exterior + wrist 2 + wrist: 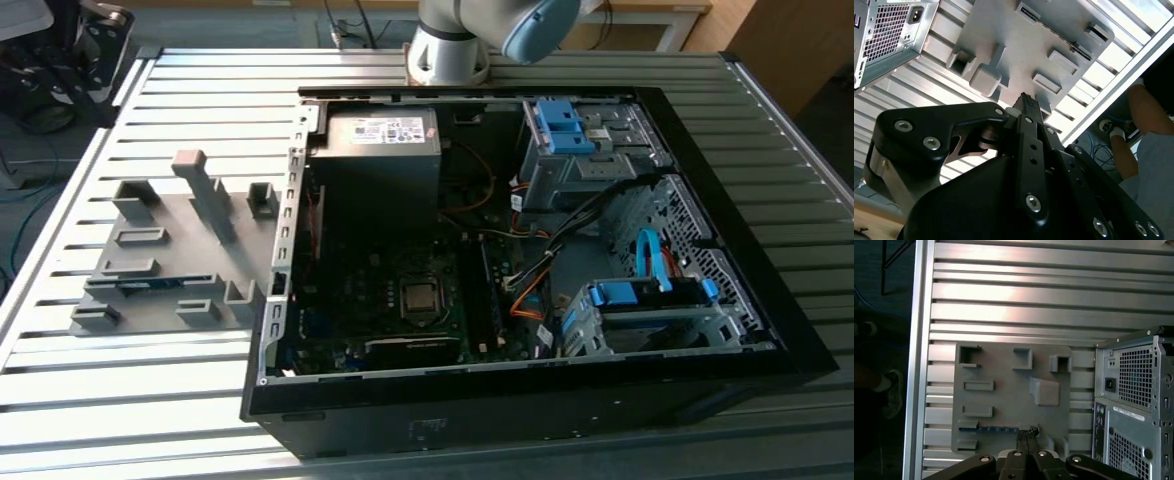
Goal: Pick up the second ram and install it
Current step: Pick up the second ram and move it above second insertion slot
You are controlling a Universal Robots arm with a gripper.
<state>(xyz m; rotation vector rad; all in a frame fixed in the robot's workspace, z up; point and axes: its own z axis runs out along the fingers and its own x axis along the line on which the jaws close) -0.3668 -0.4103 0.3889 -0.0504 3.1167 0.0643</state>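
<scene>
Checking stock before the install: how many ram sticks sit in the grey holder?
1. The second ram lies in a slot along one edge of the grey holder. Sticks already inside the computer case may be hidden.

A ribbed aluminium tabletop (174, 90) of long parallel slats carries everything, and bright light glares off its slats in both wrist views. Beyond its far corner at the exterior view's right stands pale wooden furniture (787, 40). Past the edge at the exterior view's left lies a dark floor (20, 215).
</scene>
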